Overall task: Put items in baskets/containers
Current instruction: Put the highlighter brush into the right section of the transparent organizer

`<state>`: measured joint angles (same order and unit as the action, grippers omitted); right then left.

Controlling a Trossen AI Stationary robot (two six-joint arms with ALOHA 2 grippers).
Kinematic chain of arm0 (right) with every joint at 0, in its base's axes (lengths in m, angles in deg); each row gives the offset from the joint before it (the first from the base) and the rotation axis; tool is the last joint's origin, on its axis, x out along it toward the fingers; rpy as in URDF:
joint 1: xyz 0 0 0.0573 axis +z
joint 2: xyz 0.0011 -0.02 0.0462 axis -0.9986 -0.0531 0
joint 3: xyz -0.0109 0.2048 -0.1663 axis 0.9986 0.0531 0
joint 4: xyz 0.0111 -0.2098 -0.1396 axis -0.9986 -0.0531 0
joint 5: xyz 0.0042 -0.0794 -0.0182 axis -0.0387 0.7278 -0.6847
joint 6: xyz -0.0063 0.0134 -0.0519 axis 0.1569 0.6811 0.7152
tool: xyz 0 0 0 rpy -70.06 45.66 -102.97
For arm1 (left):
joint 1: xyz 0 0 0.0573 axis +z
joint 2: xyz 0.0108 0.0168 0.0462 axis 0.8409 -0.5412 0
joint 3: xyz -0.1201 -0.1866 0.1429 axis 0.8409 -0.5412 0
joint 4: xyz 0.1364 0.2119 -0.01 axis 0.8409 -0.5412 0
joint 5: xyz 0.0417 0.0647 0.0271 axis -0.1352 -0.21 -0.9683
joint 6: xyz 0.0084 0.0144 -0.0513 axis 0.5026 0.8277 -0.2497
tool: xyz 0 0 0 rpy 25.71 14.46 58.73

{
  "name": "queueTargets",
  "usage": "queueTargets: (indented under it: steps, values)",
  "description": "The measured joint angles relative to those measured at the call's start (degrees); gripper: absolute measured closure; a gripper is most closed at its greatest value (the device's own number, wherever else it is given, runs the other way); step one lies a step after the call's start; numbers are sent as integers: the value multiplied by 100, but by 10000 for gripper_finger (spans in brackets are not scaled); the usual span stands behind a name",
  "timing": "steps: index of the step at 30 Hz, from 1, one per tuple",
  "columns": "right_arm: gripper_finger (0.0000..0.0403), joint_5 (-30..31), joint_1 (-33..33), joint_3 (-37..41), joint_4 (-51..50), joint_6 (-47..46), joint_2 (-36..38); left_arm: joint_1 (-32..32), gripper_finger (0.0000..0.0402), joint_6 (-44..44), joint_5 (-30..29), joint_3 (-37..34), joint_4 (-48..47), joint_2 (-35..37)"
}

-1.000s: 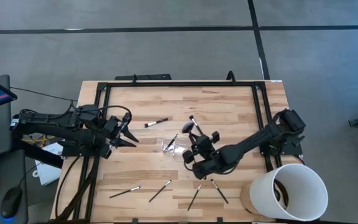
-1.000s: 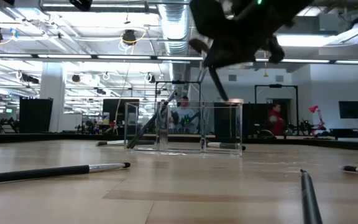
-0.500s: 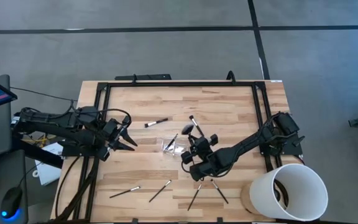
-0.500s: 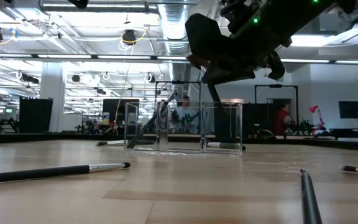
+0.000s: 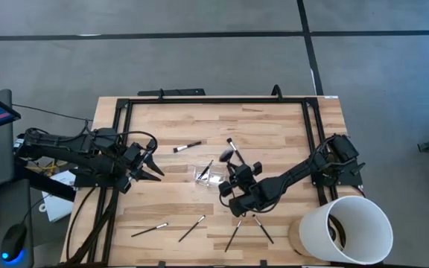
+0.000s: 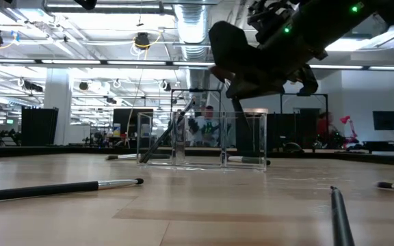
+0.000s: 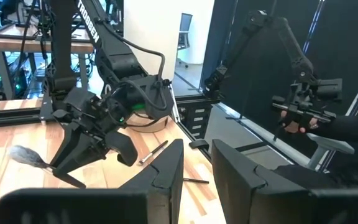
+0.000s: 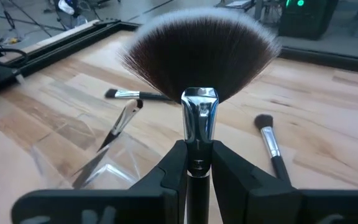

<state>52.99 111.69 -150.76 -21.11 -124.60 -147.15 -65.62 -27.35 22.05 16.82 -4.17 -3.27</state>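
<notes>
My right gripper (image 5: 232, 171) (image 8: 199, 157) is shut on the fan brush (image 8: 197, 59) and hovers just right of the clear tray (image 5: 207, 175) (image 6: 204, 140). One brush (image 8: 118, 124) leans inside the tray, its head up against the wall. Other brushes lie flat on the table: two near the far side (image 5: 188, 147) (image 5: 234, 149) and several by the near edge (image 5: 149, 229) (image 5: 193, 228) (image 5: 263, 229). My left gripper (image 5: 155, 165) (image 7: 197, 177) waits open at the table's left. My right gripper pinches the fan brush between its two fingers (image 8: 174, 168) on the dark handle just below the silver ferrule (image 8: 199, 115). The brush runs along the fingers with the fan head beyond their ends. It is lifted clear and tilted, with the handle (image 6: 241, 113) slanting down below the gripper.
A large white bucket (image 5: 348, 227) stands at the near right corner. A black frame (image 5: 214, 100) runs round the table top. In the low view brushes lie close to the near edge (image 6: 60, 188) (image 6: 340, 212). People move in the room behind.
My right gripper, still shut on the fan brush, has come down a little, beside the tray.
</notes>
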Motion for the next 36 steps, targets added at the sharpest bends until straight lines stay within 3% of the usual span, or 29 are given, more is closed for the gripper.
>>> queueTargets:
  steps: [19,29,36]
  values:
    - [352,-967,-17,0,-45,-47,0,0,321,-1,1,-138,7,4]
    - [351,-996,-89,0,-55,-48,0,0,321,-111,2,-138,9,4]
    - [313,-979,-122,0,-43,-40,0,0,321,-128,2,-138,9,3]
